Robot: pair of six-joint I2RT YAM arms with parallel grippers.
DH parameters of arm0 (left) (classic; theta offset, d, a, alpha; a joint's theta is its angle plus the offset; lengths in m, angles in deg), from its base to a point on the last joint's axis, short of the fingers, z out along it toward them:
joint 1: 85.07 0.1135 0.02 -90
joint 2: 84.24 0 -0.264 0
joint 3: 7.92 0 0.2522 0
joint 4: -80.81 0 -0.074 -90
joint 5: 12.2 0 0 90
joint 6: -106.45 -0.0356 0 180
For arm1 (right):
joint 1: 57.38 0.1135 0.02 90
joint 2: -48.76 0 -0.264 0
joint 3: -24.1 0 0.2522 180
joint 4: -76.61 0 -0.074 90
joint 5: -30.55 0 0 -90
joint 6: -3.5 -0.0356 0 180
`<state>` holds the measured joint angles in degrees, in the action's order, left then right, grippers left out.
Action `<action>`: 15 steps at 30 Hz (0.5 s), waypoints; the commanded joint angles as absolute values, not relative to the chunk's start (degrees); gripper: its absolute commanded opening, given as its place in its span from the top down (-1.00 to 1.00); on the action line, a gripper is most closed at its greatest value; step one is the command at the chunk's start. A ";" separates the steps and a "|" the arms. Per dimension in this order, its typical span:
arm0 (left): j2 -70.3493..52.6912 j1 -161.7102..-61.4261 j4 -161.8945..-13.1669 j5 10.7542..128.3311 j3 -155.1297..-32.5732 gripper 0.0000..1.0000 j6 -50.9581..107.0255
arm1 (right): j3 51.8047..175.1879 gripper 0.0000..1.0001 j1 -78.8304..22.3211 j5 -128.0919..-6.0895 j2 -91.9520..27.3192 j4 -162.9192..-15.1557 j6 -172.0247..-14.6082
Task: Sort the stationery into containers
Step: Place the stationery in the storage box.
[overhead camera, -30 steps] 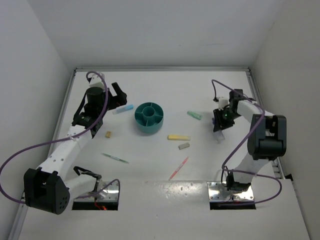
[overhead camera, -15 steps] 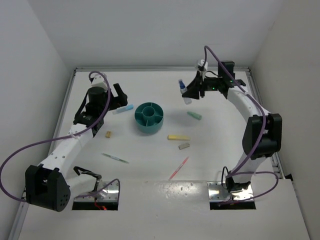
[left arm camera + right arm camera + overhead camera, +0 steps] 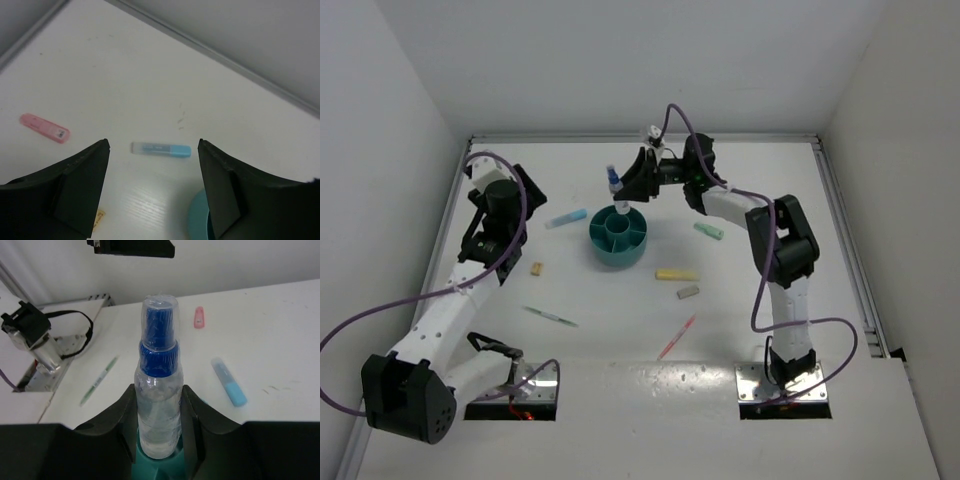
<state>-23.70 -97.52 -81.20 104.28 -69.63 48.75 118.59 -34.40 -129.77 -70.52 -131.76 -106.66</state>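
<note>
My right gripper [image 3: 159, 422] is shut on the clear blue-capped bottle [image 3: 159, 390], held upright with its base just over the teal tub [image 3: 150, 467]. From above, the bottle [image 3: 614, 184] and right gripper [image 3: 630, 186] hang at the far rim of the divided tub [image 3: 600, 250]. My left gripper [image 3: 155, 190] stands open with nothing between its fingers, and the light-blue stick [image 3: 161, 149] lies on the table just beyond the tips. In the top view the left gripper [image 3: 525, 190] is left of that stick [image 3: 566, 217].
A mint-green stick [image 3: 709, 230], yellow stick [image 3: 677, 274], grey block [image 3: 688, 293], tan block [image 3: 536, 268], green-white pen [image 3: 550, 316] and red pen [image 3: 677, 336] lie around the tub. A pink item [image 3: 45, 128] rests left of the light-blue stick. White walls enclose the table.
The right arm swung from the right side across to the tub, carrying the bottle. The left gripper drew back to the left, away from the light-blue stick.
</note>
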 commanded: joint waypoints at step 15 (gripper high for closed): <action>-25.17 -97.81 -81.47 116.12 -69.85 -0.52 53.28 | 119.35 1.00 -31.28 -130.90 -78.41 -157.84 -121.92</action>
<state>-25.04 -97.52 -80.76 115.12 -69.49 52.79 120.32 -31.60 -129.38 -77.67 -152.50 -122.95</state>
